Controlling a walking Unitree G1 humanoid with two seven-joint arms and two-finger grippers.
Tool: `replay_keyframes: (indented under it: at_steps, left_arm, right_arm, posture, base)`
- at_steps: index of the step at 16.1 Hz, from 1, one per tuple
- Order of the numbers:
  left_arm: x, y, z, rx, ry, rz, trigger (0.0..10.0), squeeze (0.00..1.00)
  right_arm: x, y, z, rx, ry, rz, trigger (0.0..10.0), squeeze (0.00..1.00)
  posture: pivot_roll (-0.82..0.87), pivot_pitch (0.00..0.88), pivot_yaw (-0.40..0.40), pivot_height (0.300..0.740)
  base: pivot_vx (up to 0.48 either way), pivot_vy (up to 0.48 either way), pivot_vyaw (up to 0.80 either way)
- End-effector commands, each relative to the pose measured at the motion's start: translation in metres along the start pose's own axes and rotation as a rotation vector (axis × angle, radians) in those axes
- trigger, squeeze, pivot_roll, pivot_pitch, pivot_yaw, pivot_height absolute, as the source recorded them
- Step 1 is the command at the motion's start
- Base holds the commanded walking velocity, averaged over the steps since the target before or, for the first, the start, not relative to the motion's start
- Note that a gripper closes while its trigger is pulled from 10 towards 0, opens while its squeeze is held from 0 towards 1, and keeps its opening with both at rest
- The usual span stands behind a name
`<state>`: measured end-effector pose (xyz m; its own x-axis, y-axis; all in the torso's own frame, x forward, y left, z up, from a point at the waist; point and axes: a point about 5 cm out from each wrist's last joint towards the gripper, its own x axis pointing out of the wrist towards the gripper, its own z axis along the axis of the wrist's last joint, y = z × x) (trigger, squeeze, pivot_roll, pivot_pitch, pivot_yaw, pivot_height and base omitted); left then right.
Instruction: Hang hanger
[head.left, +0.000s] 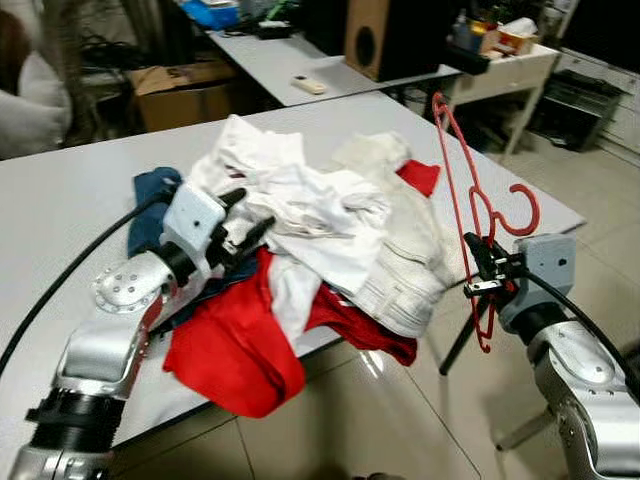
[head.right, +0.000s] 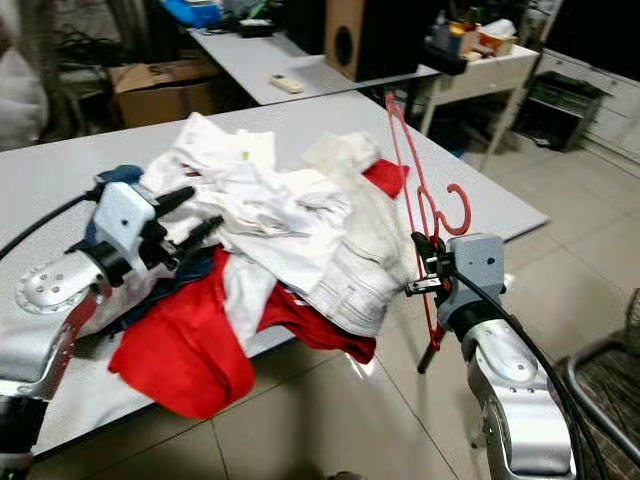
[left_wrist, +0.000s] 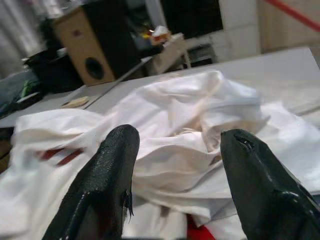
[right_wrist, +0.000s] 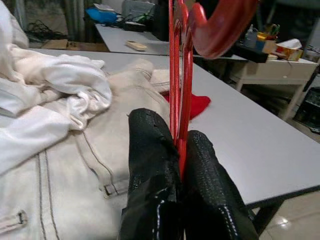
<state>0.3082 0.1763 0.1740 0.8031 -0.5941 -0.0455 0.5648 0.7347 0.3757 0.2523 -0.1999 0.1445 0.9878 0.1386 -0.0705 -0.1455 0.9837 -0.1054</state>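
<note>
The right claw (head.left: 484, 270) is pinched tight on a red hanger (head.left: 470, 215), gripping it on its thin frame close below the hook, just off the tabletop's (head.left: 80, 200) near right edge. The hanger stands on end — its long axis runs steeply up and down, the upper tip leaning back over the tabletop's right side and the lower tip hanging below the tabletop's edge, above the tiled floor (head.left: 400, 420). Its hook curls out to the robot's right, away from the clothes. In the right wrist view the two black fingers (right_wrist: 150, 165) press together on the red bars with the hook arching overhead. A heap of laundry covers the middle and near edge of the tabletop: white garments (head.left: 300, 200) on top, a pale cream jeans-like piece (head.left: 410, 260) toward the right, red cloth (head.left: 235, 350) spilling over the near edge, and a blue piece (head.left: 150, 200) at the left. The left claw (head.left: 245, 225) sits at the left side of the heap with its fingers spread apart (nothing between them), tips touching or just above the white fabric. Behind, a second table carries a wooden speaker (head.left: 368, 35).
</note>
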Motion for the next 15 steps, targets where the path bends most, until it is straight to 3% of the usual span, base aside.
replay_keyframes:
  at_steps: [1, 5, 6, 7, 10, 15]
  left_arm:
    - [0.004, 0.006, -0.002, 0.057, 0.03, 0.0, 10.0, 0.0]
    - [0.012, 0.019, -0.005, 0.175, 0.073, -0.01, 10.0, 0.0]
    - [0.01, 0.018, -0.007, 0.186, 0.072, -0.053, 2.7, 0.0]
    - [0.006, 0.016, -0.007, 0.2, 0.075, -0.11, 0.0, 0.0]
    - [-0.001, 0.018, -0.008, 0.221, 0.093, -0.171, 0.0, 0.0]
    - [0.0, 0.03, -0.01, 0.278, 0.116, -0.12, 0.0, 0.0]
  right_arm:
    - [0.0, -0.003, 0.004, -0.004, -0.022, -0.008, 10.0, 0.0]
    - [-0.001, 0.0, 0.004, -0.007, -0.029, 0.008, 10.0, 0.0]
    - [-0.002, 0.0, 0.003, -0.007, -0.028, 0.006, 10.0, 0.0]
    - [-0.003, 0.0, 0.003, -0.007, -0.028, 0.003, 10.0, 0.0]
    - [-0.003, -0.001, 0.004, -0.011, -0.03, 0.002, 10.0, 0.0]
    - [-0.001, 0.001, 0.004, -0.015, -0.038, 0.011, 10.0, 0.0]
  posture:
    - [-0.2, 0.0, -0.009, 0.74]
    - [-0.21, 0.0, -0.005, 0.74]
    - [-0.21, 0.0, 0.001, 0.74]
    - [-0.21, 0.0, 0.001, 0.74]
    - [-0.21, 0.0, -0.001, 0.74]
    - [-0.2, 0.0, -0.008, 0.74]
  base:
    - [0.0, 0.0, 0.0]
    - [0.0, 0.0, 0.0]
    - [0.0, 0.0, 0.0]
    - [0.0, 0.0, 0.0]
    - [0.0, 0.0, 0.0]
    - [0.0, 0.0, 0.0]
